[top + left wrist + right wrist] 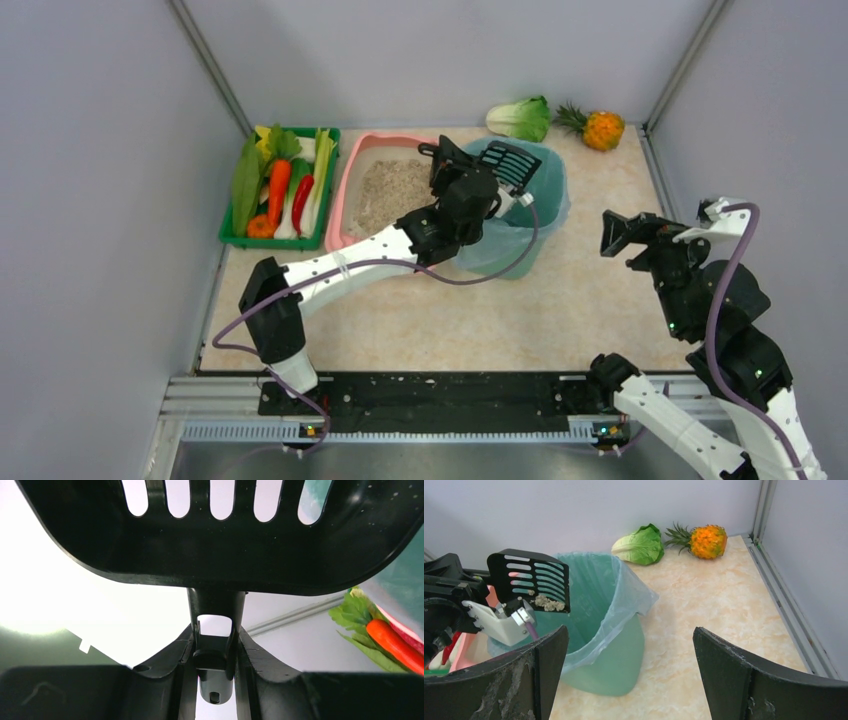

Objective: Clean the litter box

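The pink litter box point(352, 172) with grey-beige litter point(390, 190) sits at the back, partly hidden by my left arm. My left gripper point(478, 178) is shut on the handle of a black slotted scoop point(510, 163), held over the teal bag-lined bin point(545, 205). In the right wrist view the scoop point(531, 577) holds a few litter clumps point(548, 603) above the bin's point(611, 630) mouth. In the left wrist view the scoop point(225, 540) fills the top, its handle point(216, 630) between the jaws. My right gripper point(625, 235) is open and empty, right of the bin.
A green crate point(282, 188) of vegetables stands left of the litter box. A cabbage point(520, 118) and a pineapple point(597, 128) lie at the back wall. Grey walls close in both sides.
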{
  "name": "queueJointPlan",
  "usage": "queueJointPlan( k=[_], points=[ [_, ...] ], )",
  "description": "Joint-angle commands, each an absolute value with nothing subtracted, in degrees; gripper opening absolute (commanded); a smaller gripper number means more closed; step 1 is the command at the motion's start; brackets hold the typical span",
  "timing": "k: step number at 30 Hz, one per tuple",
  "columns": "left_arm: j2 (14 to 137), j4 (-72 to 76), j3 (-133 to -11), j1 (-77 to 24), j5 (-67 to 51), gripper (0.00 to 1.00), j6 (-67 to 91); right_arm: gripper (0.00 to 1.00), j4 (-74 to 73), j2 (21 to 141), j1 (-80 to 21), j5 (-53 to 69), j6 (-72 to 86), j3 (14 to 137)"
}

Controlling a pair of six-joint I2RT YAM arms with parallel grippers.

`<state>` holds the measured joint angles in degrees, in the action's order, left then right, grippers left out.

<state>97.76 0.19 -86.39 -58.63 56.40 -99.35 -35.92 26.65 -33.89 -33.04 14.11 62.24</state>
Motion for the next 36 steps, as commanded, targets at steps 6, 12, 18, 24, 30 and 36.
queueJointPlan(
  k=[6,12,18,24,30,36],
  points=[
    [96.9,-1.5,-88.2,-55.0,57.6,0.0,-96.3,0.95,-33.7,25.9,-34.1,-33.6,13.4,62.0],
    [97.2,-1.1,-91.3,-56.1,57.1,0.0,-97.5,0.95,-33.2,25.7,-34.1,-34.5,13.2,61.1],
    [97.0,-0.1,-89.0,-57.0,56.6,0.0,-96.4,0.95,-31.7,26.0,-34.1,-34.3,12.6,60.3],
    [96.3,3.1,-87.3,-59.3,55.3,0.0,-97.5,0.96,-30.2,26.1,-34.1,-34.2,11.4,59.9],
    [96.9,2.7,-87.5,-60.5,53.4,0.0,-97.7,0.96,-29.7,25.6,-34.1,-34.0,11.2,59.2],
    [96.0,-1.3,-89.2,-57.8,53.4,0.0,-97.3,0.96,-29.8,24.5,-34.1,-34.0,11.6,59.1]
  ],
)
